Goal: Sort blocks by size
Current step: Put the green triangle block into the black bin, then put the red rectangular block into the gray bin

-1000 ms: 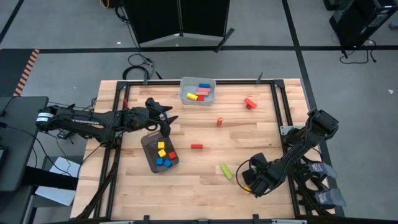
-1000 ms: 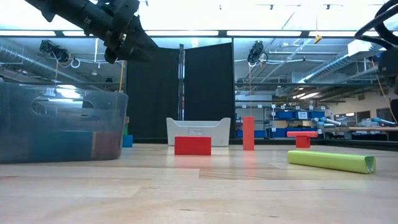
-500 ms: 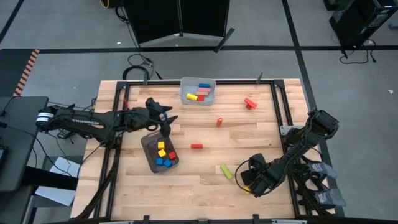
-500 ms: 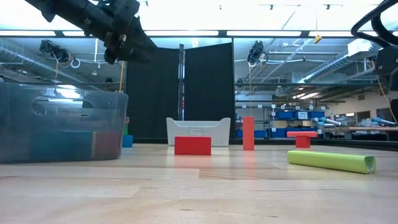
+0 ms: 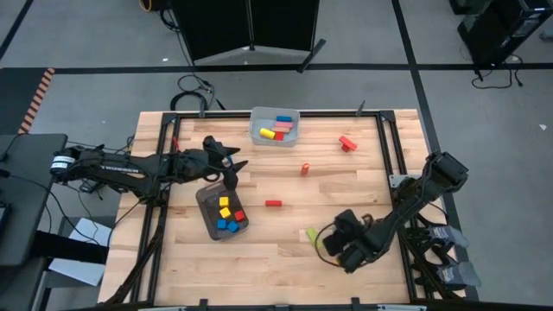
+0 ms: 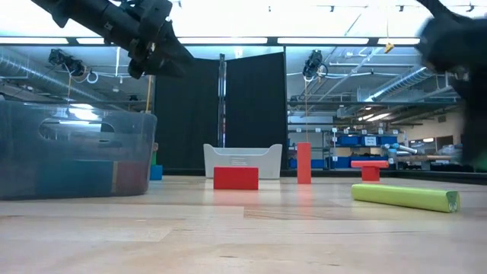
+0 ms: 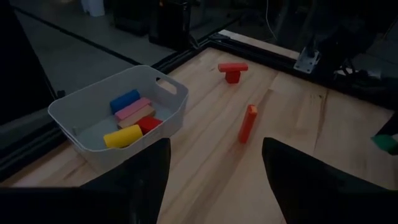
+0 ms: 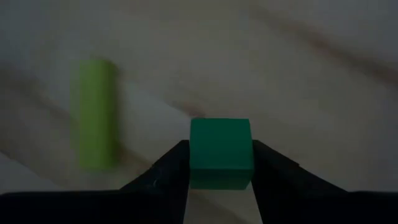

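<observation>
My right gripper [image 5: 329, 244] is at the table's near right, shut on a small green cube [image 8: 221, 151], just right of a lime-green bar [image 5: 313, 236] that lies flat on the wood. My left gripper [image 5: 228, 169] is open and empty above the far end of the dark tray [image 5: 207, 200], which holds yellow, blue and red cubes. A grey-blue bin [image 5: 275, 126] at the far edge holds longer blocks. Loose on the table are a small red block [image 5: 273, 204], a red bar on end [image 5: 305, 168] and a red T-shaped pair [image 5: 347, 142]. My right gripper pinches the green cube by two opposite side faces [image 8: 194, 155] between its two fingers. The cube sits square in the hold with one face toward the wrist camera. Whether its underside is clear of the table, I cannot tell.
The table's black frame rails run along the left and right sides. Open wood lies between the tray and the lime bar and along the near edge. In the low view the tray [image 6: 72, 148] fills the left and the lime bar [image 6: 403, 196] lies at the right.
My right gripper has moved toward the table's left edge, closer to the lime-green bar; most of this came in the last half second, and it shows blurred in the low view. My left arm has kept still.
</observation>
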`<state>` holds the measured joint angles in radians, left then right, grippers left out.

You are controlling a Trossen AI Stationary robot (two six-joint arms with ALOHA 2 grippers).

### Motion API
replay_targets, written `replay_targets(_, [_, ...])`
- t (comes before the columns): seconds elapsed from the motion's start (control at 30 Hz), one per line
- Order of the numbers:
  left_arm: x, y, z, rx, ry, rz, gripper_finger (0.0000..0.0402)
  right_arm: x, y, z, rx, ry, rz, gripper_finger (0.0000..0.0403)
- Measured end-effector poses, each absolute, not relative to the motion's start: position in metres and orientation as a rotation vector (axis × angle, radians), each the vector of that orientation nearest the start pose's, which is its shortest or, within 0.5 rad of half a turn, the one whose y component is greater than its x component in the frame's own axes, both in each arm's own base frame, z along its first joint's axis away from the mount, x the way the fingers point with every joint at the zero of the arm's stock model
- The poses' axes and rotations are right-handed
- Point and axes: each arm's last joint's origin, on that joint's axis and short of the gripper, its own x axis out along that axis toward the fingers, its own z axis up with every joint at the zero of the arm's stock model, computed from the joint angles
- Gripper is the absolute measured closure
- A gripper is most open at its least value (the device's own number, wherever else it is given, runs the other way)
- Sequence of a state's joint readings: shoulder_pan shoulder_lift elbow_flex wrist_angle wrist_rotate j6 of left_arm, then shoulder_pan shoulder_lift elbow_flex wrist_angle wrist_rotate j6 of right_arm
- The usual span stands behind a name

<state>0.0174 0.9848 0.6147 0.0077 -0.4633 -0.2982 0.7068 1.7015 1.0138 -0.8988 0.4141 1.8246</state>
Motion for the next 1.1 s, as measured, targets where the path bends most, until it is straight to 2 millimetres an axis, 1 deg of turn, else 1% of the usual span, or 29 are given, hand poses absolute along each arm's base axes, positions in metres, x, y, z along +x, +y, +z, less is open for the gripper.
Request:
replay_targets(0.1, [0.212,0.017,0.258,-0.210,0.278,0.523,0.0140,0.243,0.161,0.173,0.590,0.871,-0.864,0.0254])
replay_targets(0.17, [0.212,0.017,0.259,-0.212,0.272,0.523,0.0140,0.263,0.150,0.180,0.520,0.782,-0.817,0.0254])
replay_targets(0.23, [0.212,0.017,0.260,-0.215,0.261,0.521,0.0140,0.290,0.138,0.188,0.475,0.682,-0.727,0.0254])
replay_targets(0.37, [0.211,0.016,0.267,-0.225,0.204,0.502,0.0140,0.348,0.112,0.208,0.389,0.435,-0.479,0.0254])
replay_targets(0.47, [0.206,0.016,0.272,-0.229,0.180,0.499,0.0140,0.381,0.093,0.213,0.348,0.259,-0.307,0.0254])
replay_targets(0.53, [0.201,0.016,0.276,-0.231,0.163,0.510,0.0140,0.400,0.083,0.210,0.337,0.212,-0.242,0.0254])
replay_targets(0.6, [0.196,0.018,0.278,-0.230,0.156,0.549,0.0140,0.419,0.079,0.200,0.325,0.232,-0.197,0.0254])
replay_targets(0.67, [0.192,0.019,0.278,-0.240,0.159,0.595,0.0140,0.440,0.080,0.188,0.314,0.263,-0.137,0.0254])
replay_targets(0.77, [0.190,0.021,0.275,-0.248,0.178,0.643,0.0140,0.468,0.086,0.167,0.296,0.299,-0.056,0.0254])
replay_targets(0.8, [0.189,0.022,0.273,-0.251,0.196,0.653,0.0140,0.476,0.089,0.164,0.294,0.301,-0.038,0.0254])
replay_targets(0.87, [0.189,0.024,0.270,-0.275,0.213,0.669,0.0140,0.490,0.091,0.160,0.282,0.305,-0.008,0.0238])
replay_targets(0.93, [0.188,0.025,0.267,-0.288,0.237,0.684,0.0140,0.497,0.089,0.157,0.267,0.327,-0.006,0.0204])
replay_targets(1.0, [0.187,0.025,0.266,-0.303,0.246,0.689,0.0140,0.497,0.086,0.154,0.230,0.367,-0.011,0.0165])
replay_targets(1.1, [0.186,0.025,0.263,-0.324,0.265,0.695,0.0140,0.488,0.080,0.161,0.177,0.381,-0.043,0.0116])
